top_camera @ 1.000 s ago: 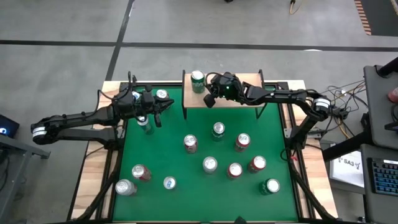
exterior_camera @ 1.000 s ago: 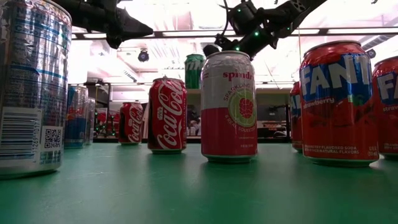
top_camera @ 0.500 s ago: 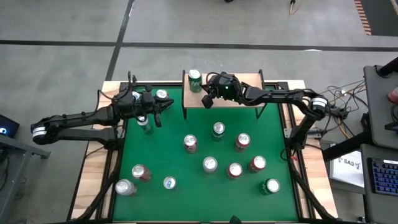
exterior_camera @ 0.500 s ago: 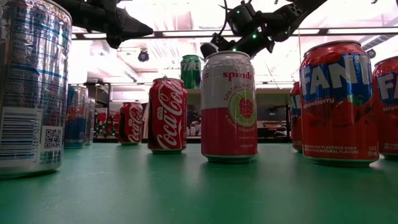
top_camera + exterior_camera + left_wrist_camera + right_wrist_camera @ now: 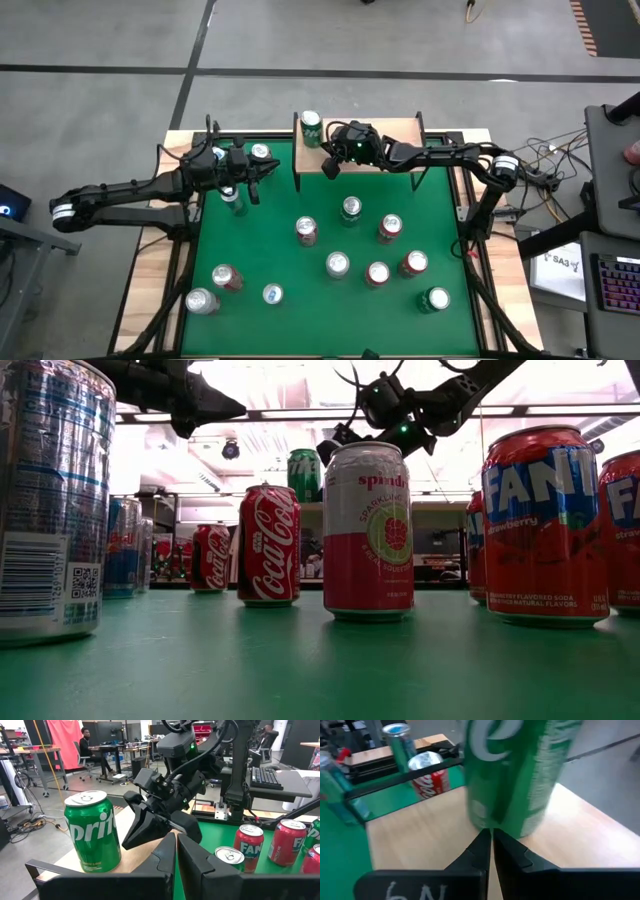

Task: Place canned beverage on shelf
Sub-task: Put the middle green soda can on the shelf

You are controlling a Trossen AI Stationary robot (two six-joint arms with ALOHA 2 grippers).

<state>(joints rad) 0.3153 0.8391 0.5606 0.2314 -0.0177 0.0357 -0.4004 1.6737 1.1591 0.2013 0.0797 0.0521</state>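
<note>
While the green felt table [image 5: 300, 275] carries a scatter of upright cans on its near half, the shelf [image 5: 400, 158] stands at its far edge, and everything else is best placed from that wooden board. Nearest the low camera are a tall silver can [image 5: 50, 500], a pink-and-white Spindrift can [image 5: 368, 528] and a red Fanta can [image 5: 545, 525], all well short of the shelf; a Coca-Cola can [image 5: 269, 545] stands a little farther back, between them and the shelf. On the shelf's top board, at its left end as the overhead camera sees it, a green Sprite can [image 5: 311, 127] stands upright. The right gripper [image 5: 328, 165] sits just beside that can, over the board's front left part, its fingers pressed together with nothing between them; in the right wrist view the closed tips [image 5: 491, 842] point at the foot of the can, very close, though contact cannot be made out. The left gripper [image 5: 240, 190] hangs to the left of the shelf above the felt, over a can by the table's left edge, its two fingers [image 5: 192, 862] likewise drawn together and empty, aimed toward the shelf and the other arm. Beyond the shelf, far back in the room, a seated person [image 5: 91, 742] shows at a desk
</note>
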